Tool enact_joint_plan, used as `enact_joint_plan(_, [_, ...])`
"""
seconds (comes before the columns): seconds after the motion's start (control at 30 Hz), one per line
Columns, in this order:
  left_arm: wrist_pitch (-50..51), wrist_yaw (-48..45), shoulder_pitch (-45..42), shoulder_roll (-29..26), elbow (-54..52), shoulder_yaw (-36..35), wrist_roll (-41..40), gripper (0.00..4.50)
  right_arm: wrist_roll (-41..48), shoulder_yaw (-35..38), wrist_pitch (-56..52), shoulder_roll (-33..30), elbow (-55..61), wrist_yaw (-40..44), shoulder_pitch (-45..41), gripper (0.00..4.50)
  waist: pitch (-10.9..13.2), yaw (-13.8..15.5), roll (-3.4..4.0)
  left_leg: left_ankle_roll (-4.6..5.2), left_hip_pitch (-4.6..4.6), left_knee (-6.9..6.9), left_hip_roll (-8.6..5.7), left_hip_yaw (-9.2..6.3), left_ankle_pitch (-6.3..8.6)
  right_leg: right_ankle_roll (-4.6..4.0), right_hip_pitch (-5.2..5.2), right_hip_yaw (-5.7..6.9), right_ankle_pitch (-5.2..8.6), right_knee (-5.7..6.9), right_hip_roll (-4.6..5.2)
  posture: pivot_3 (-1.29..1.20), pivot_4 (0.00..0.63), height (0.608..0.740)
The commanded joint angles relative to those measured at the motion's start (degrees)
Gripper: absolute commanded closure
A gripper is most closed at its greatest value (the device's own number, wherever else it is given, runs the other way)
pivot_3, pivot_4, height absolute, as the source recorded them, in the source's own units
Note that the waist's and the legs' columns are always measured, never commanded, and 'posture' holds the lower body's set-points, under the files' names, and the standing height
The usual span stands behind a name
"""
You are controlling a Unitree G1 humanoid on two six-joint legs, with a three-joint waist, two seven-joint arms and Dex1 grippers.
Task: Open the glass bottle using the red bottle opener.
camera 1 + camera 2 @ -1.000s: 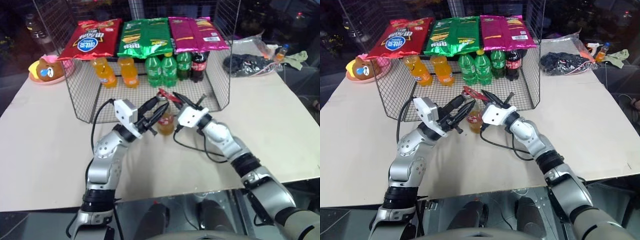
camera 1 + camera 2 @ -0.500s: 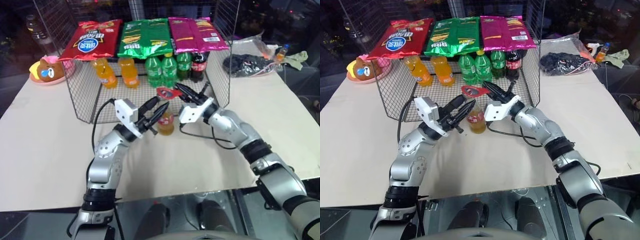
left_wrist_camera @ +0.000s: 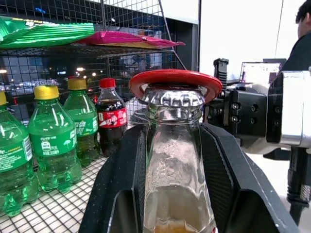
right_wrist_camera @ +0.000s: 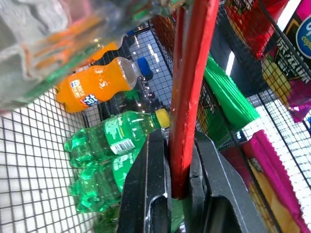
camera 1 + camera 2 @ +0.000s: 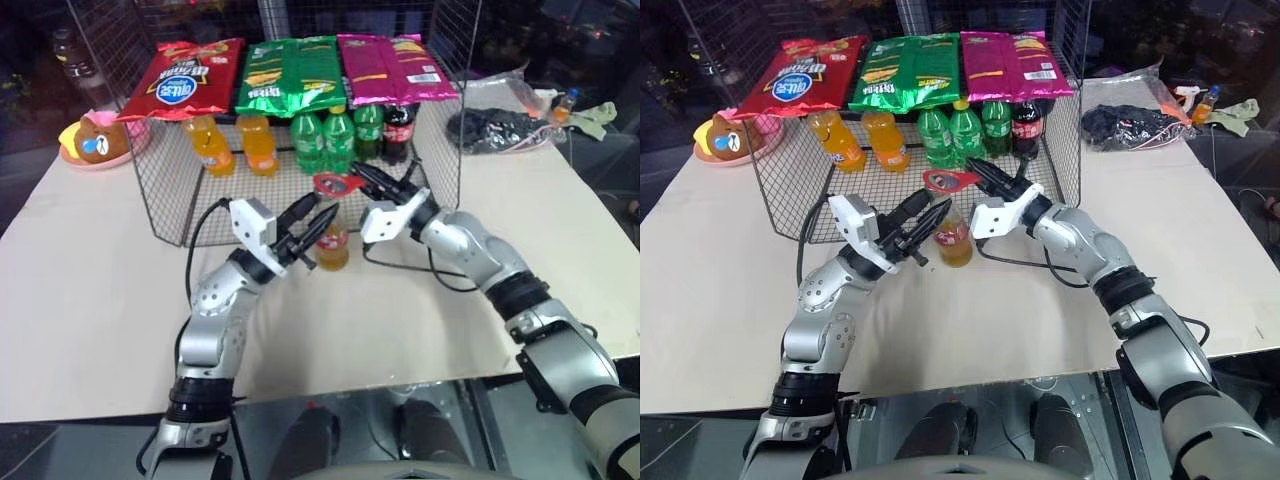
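Red bottle opener (image 3: 175, 80) rings the glass bottle's (image 3: 176, 165) cap.

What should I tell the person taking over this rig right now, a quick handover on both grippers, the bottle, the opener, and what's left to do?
Left gripper: closed on the glass bottle, holding it upright on the table in front of the wire rack.
Right gripper: shut on the red bottle opener by its handle.
Done: the opener's ring sits over the cap.
Left: the cap is not yet off; lever it off while the left keeps the bottle steady.
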State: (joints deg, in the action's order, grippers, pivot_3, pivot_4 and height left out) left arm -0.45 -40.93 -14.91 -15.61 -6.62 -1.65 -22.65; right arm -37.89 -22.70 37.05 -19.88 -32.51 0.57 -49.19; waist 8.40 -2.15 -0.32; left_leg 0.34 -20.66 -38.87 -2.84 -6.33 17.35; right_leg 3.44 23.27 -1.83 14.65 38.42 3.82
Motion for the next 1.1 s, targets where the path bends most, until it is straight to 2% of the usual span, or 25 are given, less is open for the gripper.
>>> enact_joint_plan(0.03, [1.75, -0.33, 1.09, 0.20, 3.14, 3.00, 1.94, 3.34, -1.07, -0.84, 1.71, -0.29, 1.38, -0.16, -2.16, 4.50, 0.00, 0.00, 0.00, 0.00, 0.00, 0.02, 0.00, 0.00, 0.00, 0.00, 0.00, 0.00, 0.00, -0.01, 0.00, 0.00, 0.150, 0.740])
enact_joint_plan(0.53, [1.97, -0.18, 1.61, 0.14, 2.75, 3.26, 1.87, 3.34, 1.12, 1.06, 1.81, 0.23, 1.12, -1.48, -2.51, 4.50, 0.00, -0.02, 0.00, -0.01, -0.01, 0.49, 0.04, -0.01, -0.01, 0.00, 0.01, 0.02, 0.00, -0.47, 0.01, 0.00, 0.150, 0.740])
enact_joint_plan(0.97, [2.28, -1.30, 2.07, -0.47, 1.67, 3.60, 1.06, 3.34, 18.05, 7.47, -5.27, 6.39, 5.12, 5.13, 3.98, 4.50, 0.00, 0.09, 0.00, -0.01, -0.04, 0.54, 0.05, -0.04, -0.01, 0.00, 0.02, 0.05, 0.00, -0.53, 0.02, 0.00, 0.150, 0.740])
enact_joint_plan(1.1, [1.87, -1.03, 2.04, -0.61, 1.94, 3.58, 1.59, 3.34, 20.55, 8.40, -8.06, 7.61, 7.79, 6.85, 6.53, 4.50, 0.00, 0.09, 0.01, 0.00, -0.04, 0.55, 0.06, -0.06, -0.01, 0.00, 0.02, 0.06, 0.00, -0.54, 0.02, 0.00, 0.150, 0.740])
